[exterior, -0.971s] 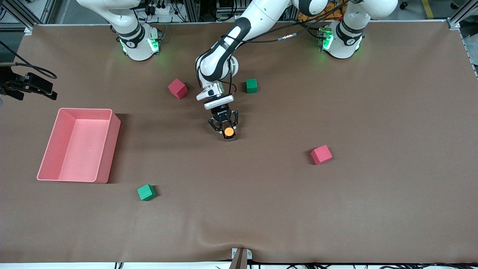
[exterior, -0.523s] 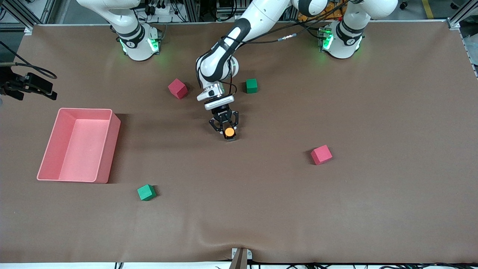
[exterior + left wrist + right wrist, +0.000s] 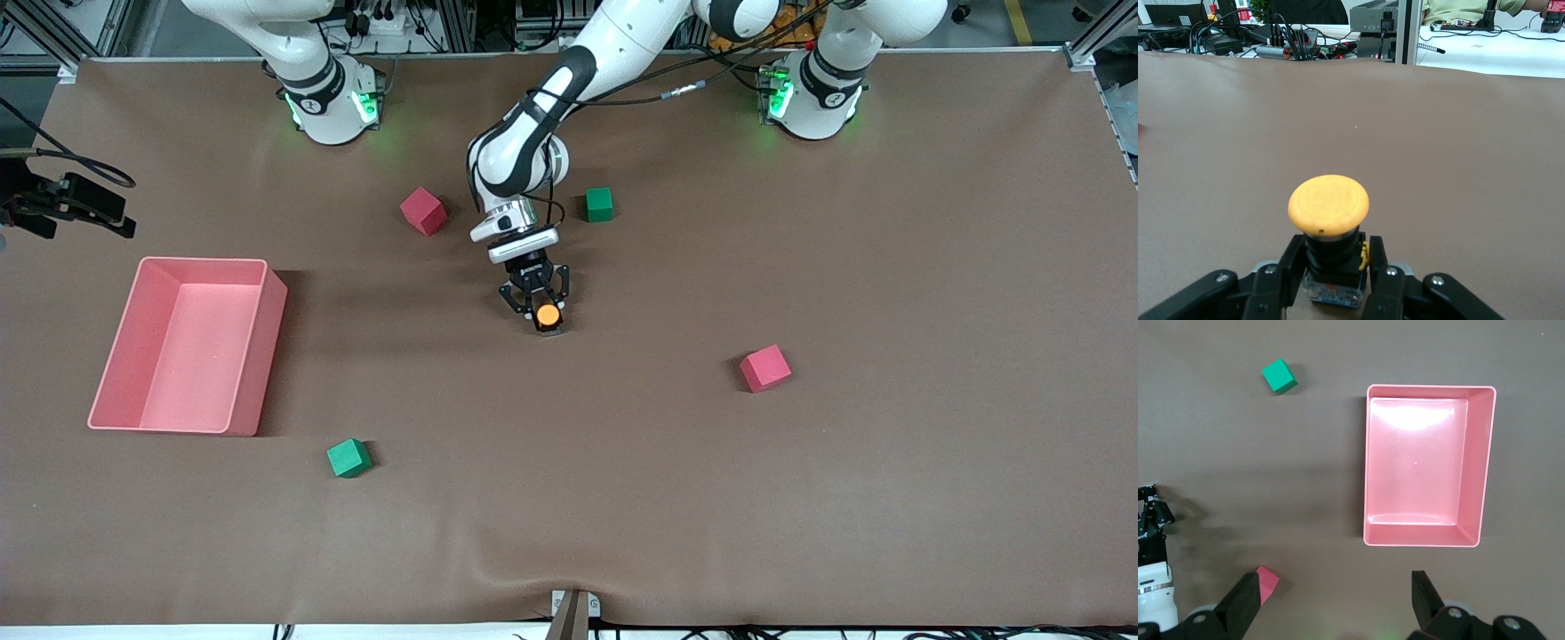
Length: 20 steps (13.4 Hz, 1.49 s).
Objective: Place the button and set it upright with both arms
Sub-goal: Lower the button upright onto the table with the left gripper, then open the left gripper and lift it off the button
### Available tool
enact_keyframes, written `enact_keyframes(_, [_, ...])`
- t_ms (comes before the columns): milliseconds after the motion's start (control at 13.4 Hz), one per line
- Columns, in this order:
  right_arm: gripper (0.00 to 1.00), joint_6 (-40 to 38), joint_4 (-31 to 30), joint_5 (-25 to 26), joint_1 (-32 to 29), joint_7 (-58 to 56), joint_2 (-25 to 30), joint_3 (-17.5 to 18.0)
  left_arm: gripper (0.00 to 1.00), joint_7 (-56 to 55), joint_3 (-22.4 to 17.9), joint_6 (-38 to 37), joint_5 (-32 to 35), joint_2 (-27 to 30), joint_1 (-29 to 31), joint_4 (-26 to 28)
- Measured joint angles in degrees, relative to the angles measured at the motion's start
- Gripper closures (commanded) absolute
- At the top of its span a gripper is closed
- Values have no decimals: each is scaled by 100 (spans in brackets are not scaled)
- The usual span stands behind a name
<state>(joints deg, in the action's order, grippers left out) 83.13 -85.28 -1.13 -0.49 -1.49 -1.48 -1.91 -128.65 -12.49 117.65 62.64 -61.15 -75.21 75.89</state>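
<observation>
Clamped on its black body by the left gripper (image 3: 544, 311), the button (image 3: 548, 315) is held cap-up at mid-table, nearer the front camera than the green cube (image 3: 599, 204). Full seating should be confirmed before release, then a straight lift. The right gripper (image 3: 1338, 600) waits spread open, high above the pink bin (image 3: 1478, 470).

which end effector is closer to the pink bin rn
Right. The right end effector hangs open high above the table with the pink bin below its camera. The left end effector is mid-table, shut on the button, well clear of the bin.
</observation>
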Motion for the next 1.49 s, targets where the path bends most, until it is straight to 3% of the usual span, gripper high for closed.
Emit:
enact_keyframes(75, [0, 0, 0, 0, 0, 0, 0, 0, 45, -1, 0, 0, 0, 0, 0, -1])
enact_keyframes(373, [0, 1, 3, 0, 0, 0, 0, 0, 40, -3, 0, 0, 0, 0, -1, -10])
enact_keyframes(523, [0, 1, 5, 0, 0, 0, 0, 0, 10, -4, 0, 0, 0, 0, -4, -12])
enact_keyframes(597, [0, 1, 6, 0, 0, 0, 0, 0, 0, -4, 0, 0, 0, 0, -8, -13])
enact_keyframes(1195, [0, 1, 8, 0, 0, 0, 0, 0, 0, -27, 40, -206, 0, 1, -287, -33])
enact_keyframes(1493, [0, 1, 8, 0, 0, 0, 0, 0, 0, -43, 605, -923, -11, 121, -348, -92])
